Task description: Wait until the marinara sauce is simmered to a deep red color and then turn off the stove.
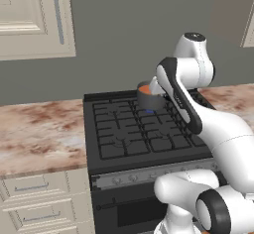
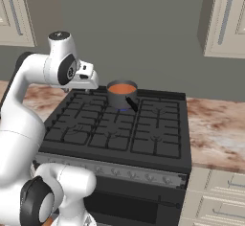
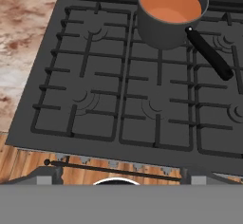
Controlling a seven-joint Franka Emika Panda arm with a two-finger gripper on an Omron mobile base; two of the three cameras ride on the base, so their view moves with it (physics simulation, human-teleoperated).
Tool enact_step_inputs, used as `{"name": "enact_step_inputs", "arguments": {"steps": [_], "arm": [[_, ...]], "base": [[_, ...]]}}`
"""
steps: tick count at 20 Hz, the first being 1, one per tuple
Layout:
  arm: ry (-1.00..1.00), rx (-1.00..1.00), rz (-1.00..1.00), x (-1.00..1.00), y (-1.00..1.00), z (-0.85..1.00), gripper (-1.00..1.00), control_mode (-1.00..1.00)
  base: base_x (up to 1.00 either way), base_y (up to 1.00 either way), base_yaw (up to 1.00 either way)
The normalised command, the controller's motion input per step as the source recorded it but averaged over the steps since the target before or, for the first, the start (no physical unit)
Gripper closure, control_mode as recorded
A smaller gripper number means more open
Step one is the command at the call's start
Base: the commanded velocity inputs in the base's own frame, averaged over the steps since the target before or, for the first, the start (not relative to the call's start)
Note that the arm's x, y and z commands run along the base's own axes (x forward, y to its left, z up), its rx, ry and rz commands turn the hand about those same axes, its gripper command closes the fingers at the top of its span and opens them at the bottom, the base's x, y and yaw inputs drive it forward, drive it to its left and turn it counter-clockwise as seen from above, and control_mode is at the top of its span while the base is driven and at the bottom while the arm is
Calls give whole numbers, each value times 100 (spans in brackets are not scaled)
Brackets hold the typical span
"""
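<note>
The marinara sauce (image 3: 170, 4) is a smooth orange-red disc inside a small grey saucepan (image 3: 163, 33) with a thin black handle (image 3: 209, 53). The pan stands on a rear middle burner of the black stove (image 1: 134, 134), and a bit of blue flame (image 2: 123, 109) shows under it. The sauce (image 2: 122, 89) looks orange from the right base view too. A row of small knobs (image 2: 119, 172) runs along the stove's grey front panel. My gripper (image 2: 88, 80) hovers high near the stove's front side, well in front of the pan and apart from it; its fingers are too small to read.
Speckled stone counter (image 1: 39, 134) lies left of the stove, and more counter (image 2: 215, 129) lies to its right. Beige drawers (image 1: 34, 198) sit under the counter. Upper cabinets (image 1: 30, 15) hang on the grey wall. The oven door handle (image 3: 118, 171) crosses below the knobs.
</note>
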Motion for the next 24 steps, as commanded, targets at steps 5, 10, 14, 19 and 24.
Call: {"name": "enact_step_inputs", "arguments": {"steps": [5, 10, 14, 19, 24], "arm": [[0, 0, 0, 0, 0, 0, -100, -100], [0, 0, 0, 0, 0, 0, -100, -100], [0, 0, 0, 0, 0, 0, -100, -100], [0, 0, 0, 0, 0, 0, -100, -100], [0, 0, 0, 0, 0, 0, -100, -100]], "base": [[0, 0, 0], [0, 0, 0], [0, 0, 0], [0, 0, 0], [0, 0, 0]]}}
